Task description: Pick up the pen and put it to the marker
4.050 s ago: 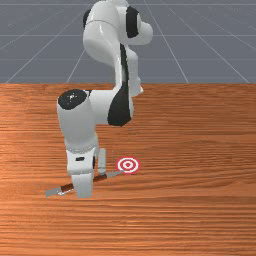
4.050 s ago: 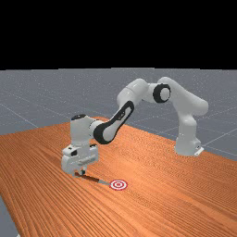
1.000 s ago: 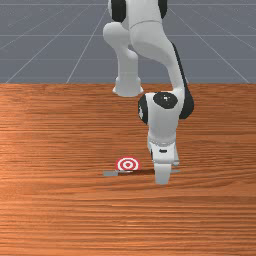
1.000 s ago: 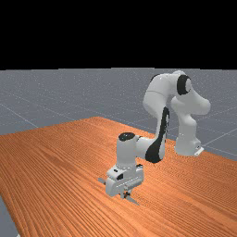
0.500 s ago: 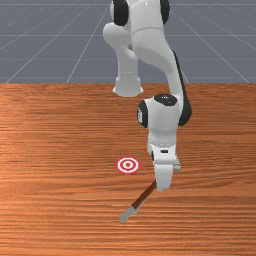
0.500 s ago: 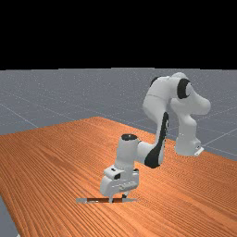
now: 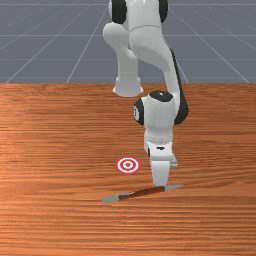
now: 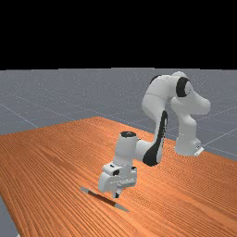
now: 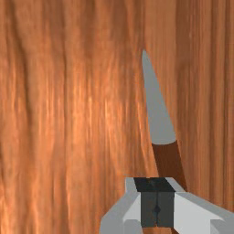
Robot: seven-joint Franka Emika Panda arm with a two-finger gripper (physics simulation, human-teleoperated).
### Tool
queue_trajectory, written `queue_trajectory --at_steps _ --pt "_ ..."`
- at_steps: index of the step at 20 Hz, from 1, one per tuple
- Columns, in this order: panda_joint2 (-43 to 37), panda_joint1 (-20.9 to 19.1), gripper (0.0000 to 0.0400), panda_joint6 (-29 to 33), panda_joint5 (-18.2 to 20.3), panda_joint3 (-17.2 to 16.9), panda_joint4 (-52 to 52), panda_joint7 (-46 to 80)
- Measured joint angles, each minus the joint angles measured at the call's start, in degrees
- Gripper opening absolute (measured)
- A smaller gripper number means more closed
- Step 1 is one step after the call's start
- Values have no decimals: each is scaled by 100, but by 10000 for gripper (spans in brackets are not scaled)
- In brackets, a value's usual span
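Observation:
In the far view the gripper (image 8: pixel 116 195) is low over the table, right beside the pen (image 8: pixel 104 198), its fingers together. The brown pen with grey ends lies slantwise; in the front view the pen (image 7: pixel 142 192) shows from end to end at the lower edge of the hand. Seen from the wrist, the gripper (image 9: pixel 156 208) is shut, its dark pads meeting with nothing between them, and one grey pen end (image 9: pixel 158 114) points out past them while the brown body passes under the fingers. The red and white marker (image 7: pixel 128 165) lies to the front view's left of the hand.
The orange-brown wooden table (image 7: pixel 55 150) stretches out around the pen. The arm comes down from its base (image 8: pixel 187 141) at the far view's right, with its lower links above the hand.
From the front view's left my hand has moved right, and the pen too, off the marker. In the last half second the pen has turned and my fingers, apart then, have come together.

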Motion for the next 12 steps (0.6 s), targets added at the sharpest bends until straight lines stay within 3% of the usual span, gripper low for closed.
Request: queue_trajectory --at_steps 1,2,4,7,8,12 --pt "11 -84 159 -132 0 80 51 -156" --pt "5 -131 254 -123 -5 111 39 -234" --pt "-7 -215 346 -107 -3 138 12 -327" --pt "-114 -198 388 313 -21 3 -238 -201" --pt "-108 -455 393 -70 -21 266 -96 -676" --pt "-121 -1247 399 -69 -16 609 -142 -1671"
